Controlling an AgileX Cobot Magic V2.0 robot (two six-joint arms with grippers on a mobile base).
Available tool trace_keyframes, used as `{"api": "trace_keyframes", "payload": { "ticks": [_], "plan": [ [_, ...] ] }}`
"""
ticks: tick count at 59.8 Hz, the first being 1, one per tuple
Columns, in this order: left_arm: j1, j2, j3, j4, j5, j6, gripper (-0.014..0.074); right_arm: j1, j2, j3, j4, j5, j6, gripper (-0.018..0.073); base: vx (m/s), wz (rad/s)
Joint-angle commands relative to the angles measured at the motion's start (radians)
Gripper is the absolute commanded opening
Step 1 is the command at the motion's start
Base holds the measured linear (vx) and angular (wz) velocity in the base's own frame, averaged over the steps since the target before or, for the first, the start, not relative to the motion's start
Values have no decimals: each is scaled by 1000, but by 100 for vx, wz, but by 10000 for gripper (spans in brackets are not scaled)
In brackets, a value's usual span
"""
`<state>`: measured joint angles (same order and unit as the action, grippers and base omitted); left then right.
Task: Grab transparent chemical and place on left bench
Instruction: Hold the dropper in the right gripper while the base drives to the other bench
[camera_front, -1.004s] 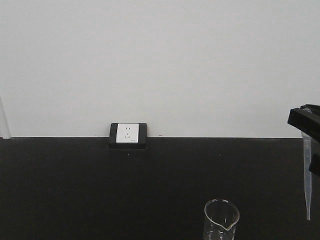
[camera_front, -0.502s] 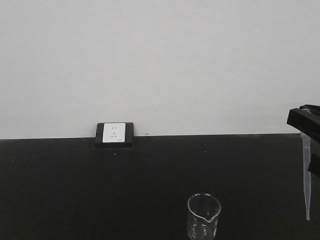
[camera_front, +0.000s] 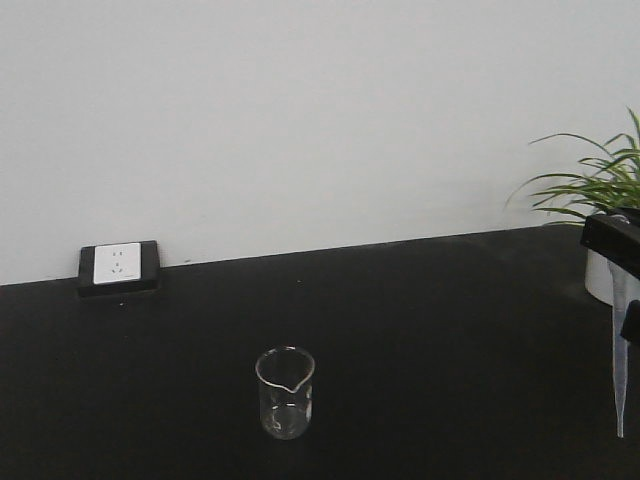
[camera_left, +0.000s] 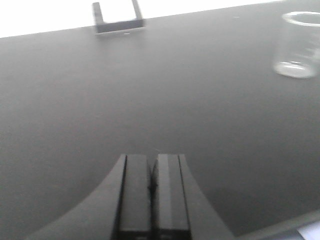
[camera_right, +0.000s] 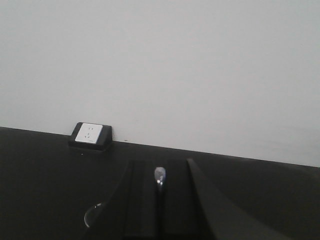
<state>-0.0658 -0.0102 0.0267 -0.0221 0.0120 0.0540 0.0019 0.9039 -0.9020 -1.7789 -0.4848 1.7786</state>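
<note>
A white wall (camera_front: 320, 120) rises beyond the black surface (camera_front: 430, 330) that lies below both end effectors. A potted plant (camera_front: 600, 185) stands just behind the right end effector (camera_right: 159, 165). The left end effector (camera_left: 152, 159) has its fingers pressed together on nothing. A glass beaker (camera_front: 285, 392) stands well to the right end effector's left, and a wall socket (camera_front: 118, 265) sits farther left still. The right end effector is clamped on the transparent chemical (camera_front: 620, 370), a slim clear pipette hanging tip-down from it.
</note>
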Motion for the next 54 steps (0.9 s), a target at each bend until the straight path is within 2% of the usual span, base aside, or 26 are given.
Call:
{"api": "trace_keyframes", "payload": {
  "ticks": [1, 22, 54],
  "plan": [
    [-2, -19, 16, -1, -78, -8, -3, -4, -11, -25, -9, 28, -1, -3, -21, -34],
    [-2, -19, 16, -1, -78, -8, -3, -4, -11, -25, -9, 26, -1, -3, -27, -4],
    [-2, -19, 16, -1, -78, -8, -3, -4, -11, -25, -9, 25, -1, -3, -34, 39]
  ]
}}
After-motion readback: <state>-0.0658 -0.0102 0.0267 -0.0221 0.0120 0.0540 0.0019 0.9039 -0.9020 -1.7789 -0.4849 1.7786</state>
